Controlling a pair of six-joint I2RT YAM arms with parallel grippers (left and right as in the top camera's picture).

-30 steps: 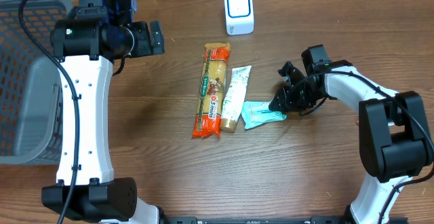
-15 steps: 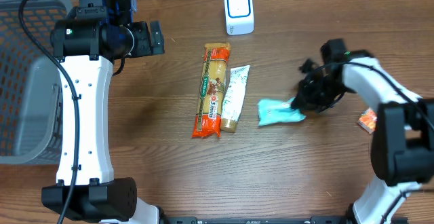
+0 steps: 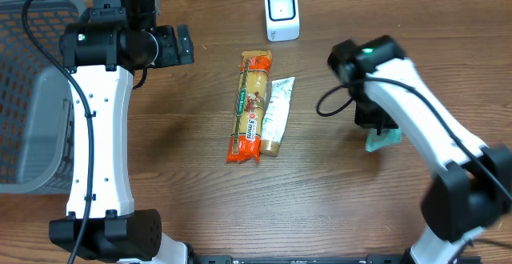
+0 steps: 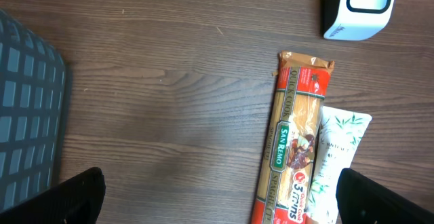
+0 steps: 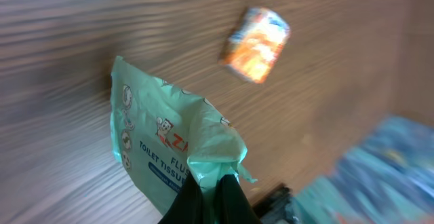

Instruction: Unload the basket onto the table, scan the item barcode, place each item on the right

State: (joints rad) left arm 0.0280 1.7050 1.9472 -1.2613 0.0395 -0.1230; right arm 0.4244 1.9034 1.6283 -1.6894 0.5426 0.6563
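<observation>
While the left gripper (image 3: 180, 46) hangs wide open beside the grey basket (image 3: 32, 96), the right gripper (image 5: 210, 191) is pinched shut on the crumpled edge of the green tissue packet (image 5: 166, 153). It holds the packet off the table, right of the spaghetti pack (image 3: 250, 106) and well apart from the white scanner (image 3: 282, 13).

Overhead: straight down, whole table (image 3: 200, 184). Left wrist: nearer, shares pasta pack (image 4: 291, 149). Right wrist: closest, tilted.

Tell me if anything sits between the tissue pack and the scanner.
Nothing visible does. The right gripper holds the tissue pack; only bare table lies between it and the scanner. Pasta and tube lie off that line.
</observation>
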